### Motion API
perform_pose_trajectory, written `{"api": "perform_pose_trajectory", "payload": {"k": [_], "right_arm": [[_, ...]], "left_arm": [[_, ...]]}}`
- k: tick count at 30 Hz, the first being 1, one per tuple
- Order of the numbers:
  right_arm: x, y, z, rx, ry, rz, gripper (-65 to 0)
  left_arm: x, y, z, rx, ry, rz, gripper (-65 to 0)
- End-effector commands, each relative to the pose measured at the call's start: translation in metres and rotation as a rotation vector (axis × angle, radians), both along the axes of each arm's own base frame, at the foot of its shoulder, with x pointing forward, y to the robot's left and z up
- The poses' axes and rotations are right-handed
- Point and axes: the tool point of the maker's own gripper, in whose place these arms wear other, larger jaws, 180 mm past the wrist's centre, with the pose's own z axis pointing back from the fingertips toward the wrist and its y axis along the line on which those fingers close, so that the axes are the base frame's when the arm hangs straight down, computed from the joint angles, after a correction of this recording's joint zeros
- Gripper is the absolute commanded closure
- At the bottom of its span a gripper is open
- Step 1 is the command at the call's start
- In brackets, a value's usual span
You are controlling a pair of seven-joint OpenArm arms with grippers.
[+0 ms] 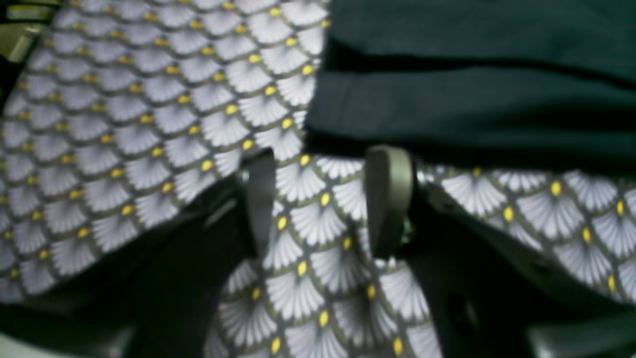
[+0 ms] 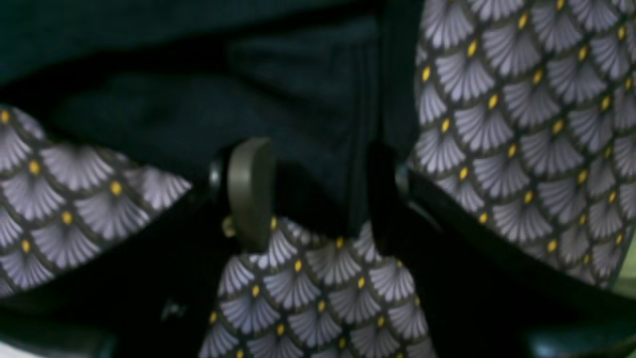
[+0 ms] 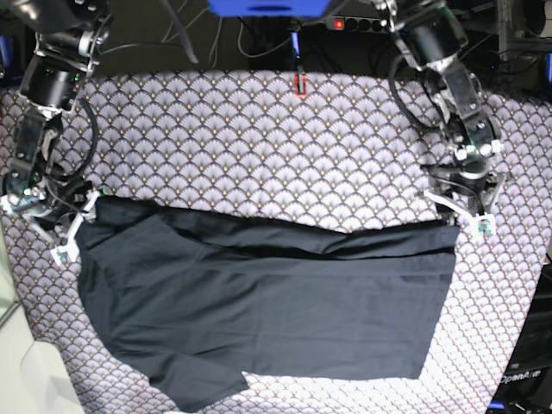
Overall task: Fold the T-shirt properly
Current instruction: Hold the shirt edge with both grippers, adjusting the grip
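T-shirt point(image 3: 267, 306) lies folded across near half of patterned cloth point(image 3: 259, 147), fold edge far. Left gripper point(image 1: 318, 199) at its right far corner: jaws apart, holding nothing. Right gripper point(image 2: 308, 194) at left corner: jaws apart, straddling the hem.

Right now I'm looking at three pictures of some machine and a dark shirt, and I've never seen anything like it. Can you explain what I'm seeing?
It is a robot with two arms, meant to fold the T-shirt. One picture looks down from above; the other two come from small cameras on each wrist. The black T-shirt lies partly folded on a scallop-patterned cloth. The left claw sits at the shirt's edge, open, with only patterned cloth between its fingers. The right claw is also open, with dark shirt fabric lying between its fingers but not pinched. Neither claw holds anything.
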Motion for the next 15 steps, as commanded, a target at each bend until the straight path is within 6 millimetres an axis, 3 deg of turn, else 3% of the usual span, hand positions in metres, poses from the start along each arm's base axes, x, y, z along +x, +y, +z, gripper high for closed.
{"api": "perform_pose_trajectory", "payload": {"k": [1,4,8,15], "right_arm": [[0.009,-0.007,0.014,-0.015,-0.04,0.0,-31.3],[0.004,-0.007,0.01,-0.015,-0.028,0.0,-31.1],[0.003,-0.007,0.009,-0.015,-0.025,0.0,-31.1],[0.003,-0.007,0.009,-0.016,-0.023,0.0,-31.1]], "left_arm": [[0.008,0.011,0.008,0.001,-0.034,0.025,-28.9],[0.012,0.014,-0.008,-0.043,-0.01,0.046,-28.8],[0.018,0.021,-0.006,-0.055,-0.073,0.075,-28.8],[0.032,0.012,-0.008,-0.088,-0.093,0.07,-28.8]]}}
